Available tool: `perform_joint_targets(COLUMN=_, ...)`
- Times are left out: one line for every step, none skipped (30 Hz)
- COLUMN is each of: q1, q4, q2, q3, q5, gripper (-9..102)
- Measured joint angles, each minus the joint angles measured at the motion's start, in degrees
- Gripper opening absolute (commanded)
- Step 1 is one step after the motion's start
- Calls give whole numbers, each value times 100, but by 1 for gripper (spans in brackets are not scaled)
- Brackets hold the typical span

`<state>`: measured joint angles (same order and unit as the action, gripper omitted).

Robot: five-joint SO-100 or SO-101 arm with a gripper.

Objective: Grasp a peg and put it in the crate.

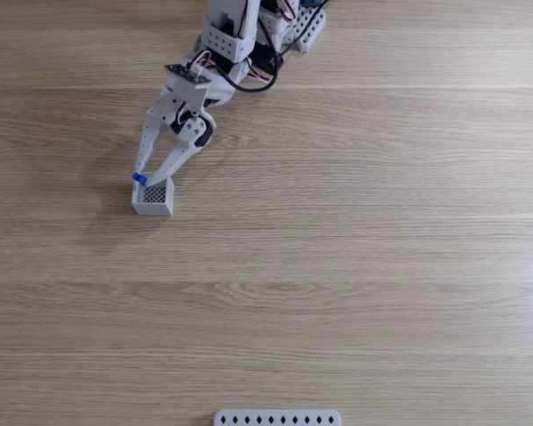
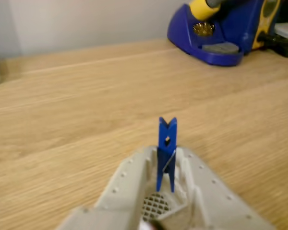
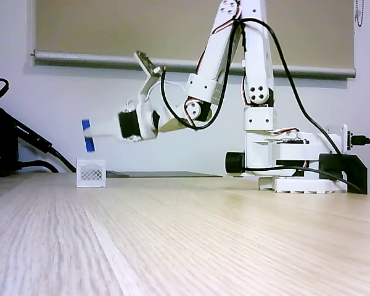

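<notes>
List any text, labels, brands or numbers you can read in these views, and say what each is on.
None can be read in any view.
Blue and yellow plastic tool stand: no lettering shows; it is blurred.
Small white square crate, slim bright blue plastic clothes peg, white arm gripper: no print visible.

A light wooden table (image 1: pixel 382 266) with long grain lines spreads across all views. At its near edge in a fixed view lies a white strip (image 1: pixel 277 417) with diamond holes. Behind the table in a fixed view stands a pale wall (image 3: pixel 61 105), and above it a window covered by a beige roller blind (image 3: pixel 142 24) whose grey bottom bar (image 3: pixel 80 59) runs level across the wall. Black cables (image 3: pixel 18 148) lie at the table's left end in that view. In the wrist view, a blue and yellow stand (image 2: pixel 225 28) sits on the table's far right, before a plain pale wall (image 2: pixel 86 19). Light is soft and even.
</notes>
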<state>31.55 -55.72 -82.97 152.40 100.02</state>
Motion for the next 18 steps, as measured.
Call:
perform_joint_targets(q1=9, q4=0, q2=26, q3=0, q5=0, gripper=2)
perform_joint_targets(q1=9, q4=0, q2=35, q3=0, q5=0, gripper=4)
perform_joint_targets(q1=18, q4=0, q2=44, q3=0, q5=0, gripper=8)
perform_joint_targets(q1=26, q4=0, q2=44, q3=0, q5=0, gripper=12)
perform_joint_targets(q1=26, q4=0, q2=44, q3=0, q5=0, gripper=16)
perform_joint_targets(q1=26, q4=0, q2=44, q3=0, q5=0, gripper=19)
perform_joint_targets(q1=26, q4=0, q2=44, q3=0, q5=0, gripper=21)
perform_joint_targets(q1=26, q4=0, q2=44, q3=0, q5=0, gripper=21)
perform_joint_targets(q1=26, q4=0, q2=44, q3=0, q5=0, gripper=21)
perform_joint_targets(q1=26, q4=0, q2=44, q3=0, q5=0, gripper=19)
perform_joint_targets(q1=26, q4=0, q2=44, q3=0, q5=0, gripper=15)
perform_joint_targets(q1=26, q4=0, q2=44, q3=0, q5=0, gripper=10)
perform_joint_targets(q1=26, q4=0, q2=44, q3=0, q5=0, gripper=4)
perform_joint_targets(q1=26, q4=18, q2=26, q3=0, q5=-35, gripper=-1)
perform_joint_targets(q1=18, q4=44, q2=-35, q3=0, q5=-141, gripper=-4)
perform_joint_targets(q1=9, q4=105, q2=-141, q3=0, q5=-299, gripper=-2)
perform_joint_targets(q1=-35, q4=229, q2=-299, q3=0, q5=-501, gripper=0)
perform_joint_targets(q1=-105, q4=387, q2=-483, q3=0, q5=-756, gripper=2)
